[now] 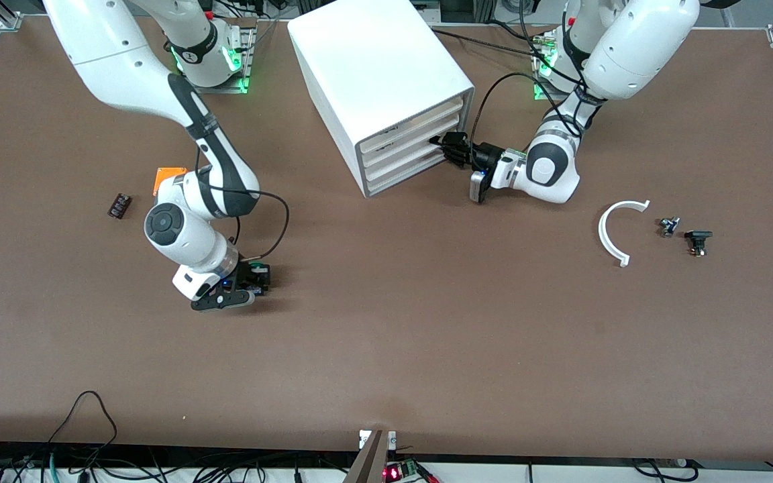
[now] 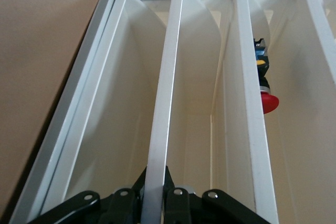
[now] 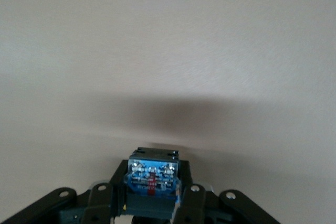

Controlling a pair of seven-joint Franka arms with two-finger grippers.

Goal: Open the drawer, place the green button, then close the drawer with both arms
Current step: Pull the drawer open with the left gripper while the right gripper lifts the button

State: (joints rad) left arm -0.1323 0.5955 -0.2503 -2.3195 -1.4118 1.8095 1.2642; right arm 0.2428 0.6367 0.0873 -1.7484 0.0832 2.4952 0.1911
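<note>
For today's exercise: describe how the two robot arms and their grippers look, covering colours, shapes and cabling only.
Both arms, the left arm and the right arm, are large, rounded white shells with dark grey joints. Black cables loop along each forearm. The left gripper and the right gripper are black, two-fingered. Green lights glow at both bases.

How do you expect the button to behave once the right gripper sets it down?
The button, clamped in the right gripper low over the table, looks rigid and probably light. Its blocky body should sit flat, hardly rolling. The left gripper pinches the drawer front.
</note>
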